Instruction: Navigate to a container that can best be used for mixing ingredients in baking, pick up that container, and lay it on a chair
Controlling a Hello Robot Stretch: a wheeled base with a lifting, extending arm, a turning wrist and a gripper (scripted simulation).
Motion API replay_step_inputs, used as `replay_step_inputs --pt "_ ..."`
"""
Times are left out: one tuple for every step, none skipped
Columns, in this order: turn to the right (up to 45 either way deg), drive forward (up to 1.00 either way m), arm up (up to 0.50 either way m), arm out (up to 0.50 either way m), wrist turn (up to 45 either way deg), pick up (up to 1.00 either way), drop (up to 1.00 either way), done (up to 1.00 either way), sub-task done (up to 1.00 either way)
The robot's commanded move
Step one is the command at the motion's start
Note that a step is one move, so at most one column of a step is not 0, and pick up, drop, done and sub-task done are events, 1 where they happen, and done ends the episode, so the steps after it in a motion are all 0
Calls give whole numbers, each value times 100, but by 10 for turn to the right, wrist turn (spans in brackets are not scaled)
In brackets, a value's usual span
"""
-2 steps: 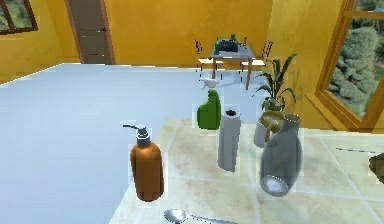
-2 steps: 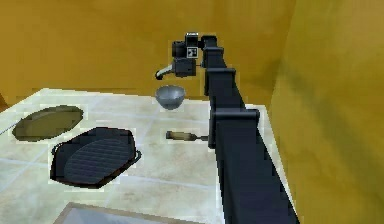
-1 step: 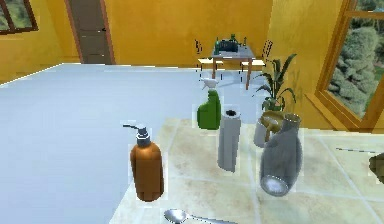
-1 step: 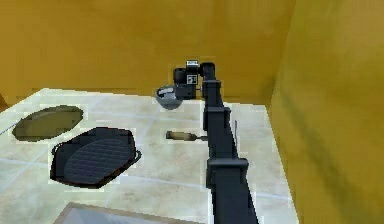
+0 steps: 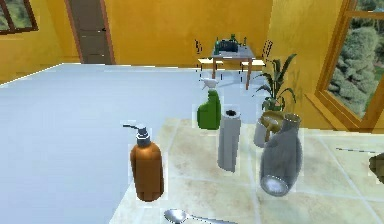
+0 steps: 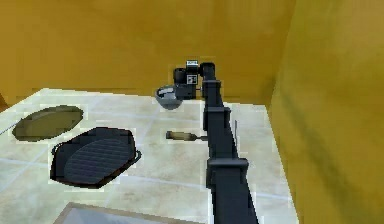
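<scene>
Grey bowl (image 6: 167,97) at the fingers (image 6: 176,88)

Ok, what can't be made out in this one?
- Arm side view: whether the gripper holds the grey rounded thing at its far end.
- Arm side view: small brown object beside the arm, too small to name.
- Forward view: dark object cut by the right edge.

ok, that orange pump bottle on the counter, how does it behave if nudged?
The orange pump bottle stands tall on a narrow base, so it probably tips rather than slides. Its smooth rounded body would likely roll once down, and it sits near the counter edge, so it might fall off.
</scene>
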Motion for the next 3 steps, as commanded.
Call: replay_step_inputs --pt "0 0 8 0 0 0 0 0 0" --pt "0 0 0 0 -450 0 0 0 0" --pt "0 0 0 0 -450 0 0 0 0"
